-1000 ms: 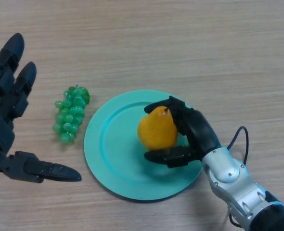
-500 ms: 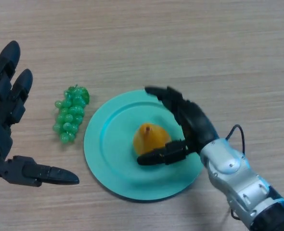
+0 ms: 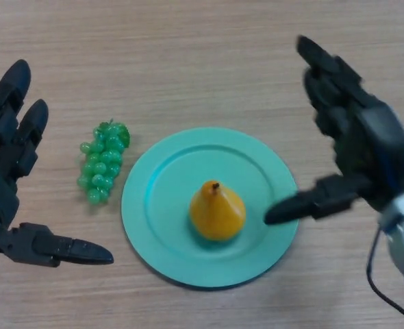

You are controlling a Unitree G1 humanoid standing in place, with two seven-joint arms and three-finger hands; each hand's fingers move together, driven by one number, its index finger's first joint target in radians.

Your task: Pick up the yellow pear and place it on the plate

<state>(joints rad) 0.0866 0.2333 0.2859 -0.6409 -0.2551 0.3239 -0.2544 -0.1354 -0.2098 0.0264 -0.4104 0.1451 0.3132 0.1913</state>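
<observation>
Two black hands show over the wooden tabletop (image 3: pixel 188 55), and neither one holds anything. The yellow pear (image 3: pixel 218 210) stands upright on the green plate (image 3: pixel 154 205), a little to the right of the plate's middle, with its small stem pointing up. It looks like the job of putting the pear on the plate is done.

The step now seems to be getting the right hand (image 3: pixel 366 147) clear. To do this well, it should go up and off to the side, away from the plate, so the thumb does not bump the pear and knock it over. Slow and smooth is best, because a pear can roll.

The right hand is spread wide open, with its fingers straight and pointing up the view. Its thumb sticks out over the plate's right edge, near the pear but not touching it.

The left hand (image 3: pixel 7 185) is open too and waits at the left side, near a bunch of green grapes (image 3: pixel 101 161) lying just beside the plate.
</observation>
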